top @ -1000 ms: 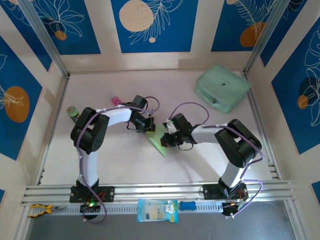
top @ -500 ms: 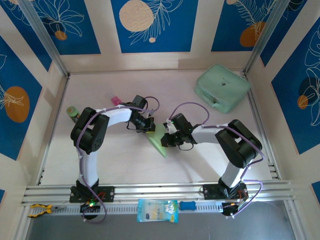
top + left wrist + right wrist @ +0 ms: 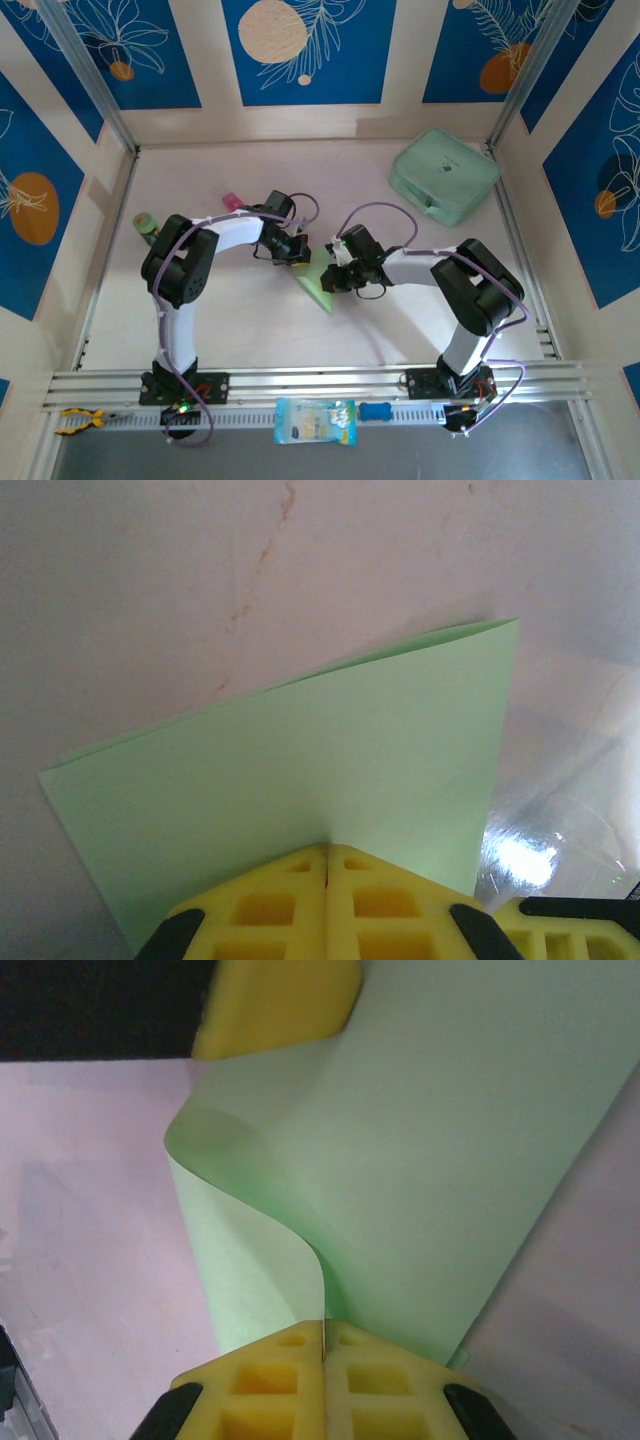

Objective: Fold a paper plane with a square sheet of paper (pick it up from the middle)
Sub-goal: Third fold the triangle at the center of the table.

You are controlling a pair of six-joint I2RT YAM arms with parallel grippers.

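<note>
Arms: white-shelled, black-jointed left arm (image 3: 178,330) and right arm (image 3: 462,345)
Cables: thin lilac cables (image 3: 385,207)
Grippers: yellow moulded-plastic left gripper (image 3: 327,850) and right gripper (image 3: 323,1325)

Centre of my table (image 3: 250,325): the square sheet of paper (image 3: 318,294), between my left gripper (image 3: 301,261) behind-left and right gripper (image 3: 328,281) to its right; zip case (image 3: 444,175) in the far right corner, well apart

Blue floral wall panels (image 3: 340,60), pale table (image 3: 250,325), aluminium rail (image 3: 320,380)
</note>
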